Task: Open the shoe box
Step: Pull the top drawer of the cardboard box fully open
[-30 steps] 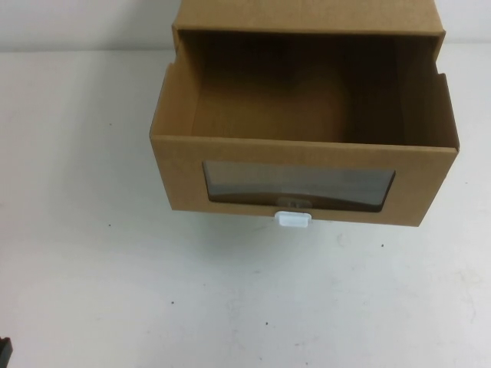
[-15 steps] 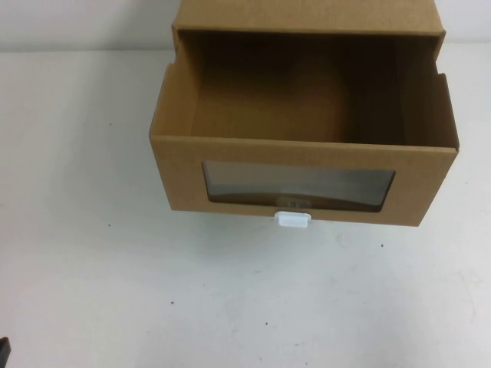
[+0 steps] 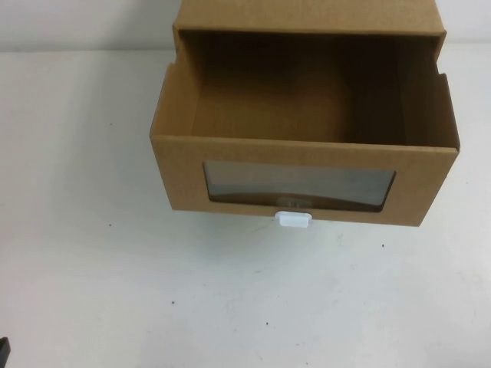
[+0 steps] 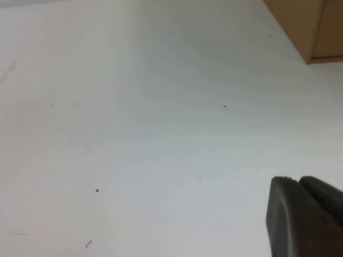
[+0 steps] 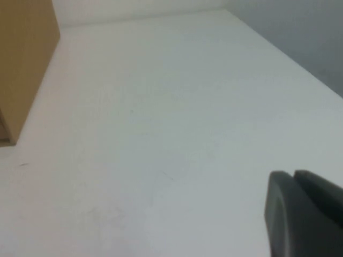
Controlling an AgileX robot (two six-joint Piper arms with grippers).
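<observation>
The brown cardboard shoe box (image 3: 307, 19) stands at the far middle of the white table. Its drawer (image 3: 295, 180) is pulled out toward me, showing an empty inside. The drawer front has a clear window and a small white pull tab (image 3: 292, 220). My left gripper (image 4: 298, 180) hovers shut over bare table near the front left, far from the box, whose corner (image 4: 305, 27) shows in the left wrist view. In the high view only a dark bit of the left arm (image 3: 4, 346) shows. My right gripper (image 5: 293, 173) is shut and empty over the table to the right of the box (image 5: 24, 64).
White table (image 3: 115, 291) stretches in front of and beside the box. A grey wall (image 5: 300, 32) borders the table's right edge.
</observation>
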